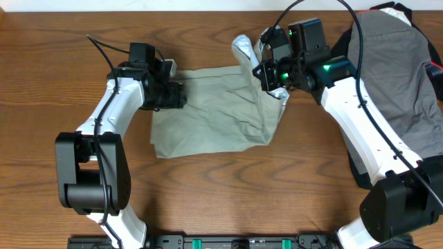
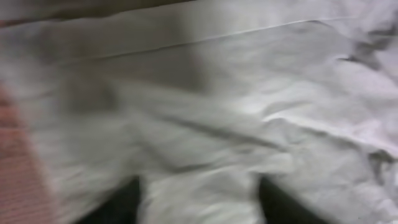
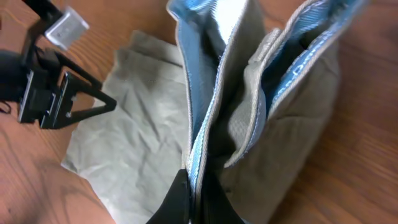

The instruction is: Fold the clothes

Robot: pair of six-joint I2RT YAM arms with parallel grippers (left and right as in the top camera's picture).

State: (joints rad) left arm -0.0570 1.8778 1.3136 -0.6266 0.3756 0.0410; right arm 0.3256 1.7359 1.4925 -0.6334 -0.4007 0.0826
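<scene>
The khaki shorts [image 1: 208, 114] lie wrinkled near the middle of the wooden table [image 1: 228, 194], mostly flat, with their 2 o'clock corner lifted off the wood. The right gripper [image 1: 268, 76] holds that raised corner. In the right wrist view its dark fingers [image 3: 193, 196] are pinched narrow on the edge of the fabric, and the waistband hangs above them in upright folds that show a pale bluish-white lining. The rest of the shorts [image 3: 137, 137] spreads flat on the table toward 9 o'clock. The left gripper [image 1: 178, 93] sits at the 9 o'clock edge of the shorts, touching or just over the cloth. The right wrist camera catches it [image 3: 93, 99] as a black frame pointing at that edge. The left wrist view is blurred and filled with pale cloth [image 2: 249, 93]. Two dark shapes sit at the bottom with fabric between them, and this pincer stands open. A darker grey garment [image 1: 391, 62] lies at 2 o'clock on the table, well apart from the shorts and partly behind the right arm.
</scene>
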